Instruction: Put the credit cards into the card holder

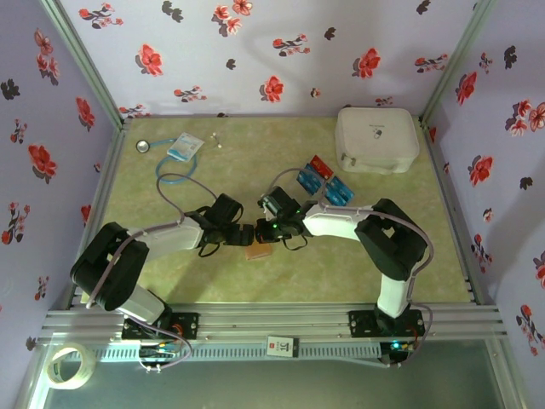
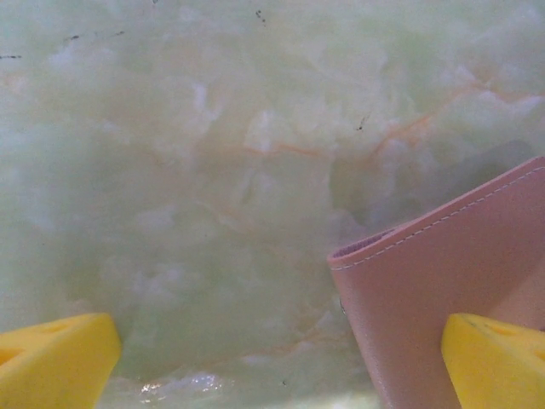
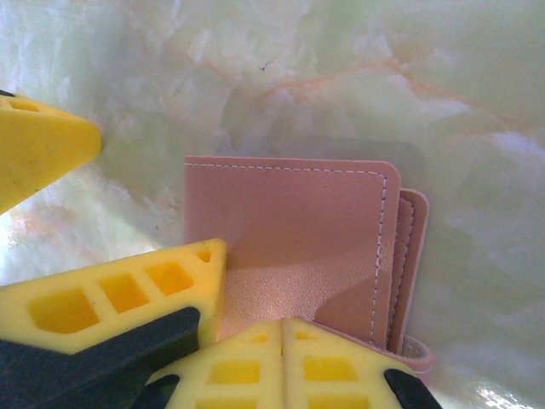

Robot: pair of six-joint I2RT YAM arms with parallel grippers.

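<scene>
The tan-pink card holder point(image 1: 258, 250) lies folded on the green marbled table point(image 1: 170, 273) between the two arms. In the right wrist view the card holder point(image 3: 298, 230) has my right gripper point(image 3: 283, 341) shut, its two yellow fingers pressed together over the holder's near edge. My left gripper point(image 1: 244, 234) is open wide; two of its yellow fingers point(image 3: 119, 298) stand on either side of the holder's left edge. In the left wrist view the card holder point(image 2: 443, 281) reaches under the right finger of the left gripper point(image 2: 277, 366). Red and blue credit cards point(image 1: 324, 179) lie spread behind the right arm.
A big white rounded case point(image 1: 377, 139) sits at the back right. A blue-white packet point(image 1: 183, 147) with a cord lies at the back left, beside a small round object point(image 1: 142, 146). Floral walls close three sides. A tape roll point(image 1: 68, 366) lies off the table, front left.
</scene>
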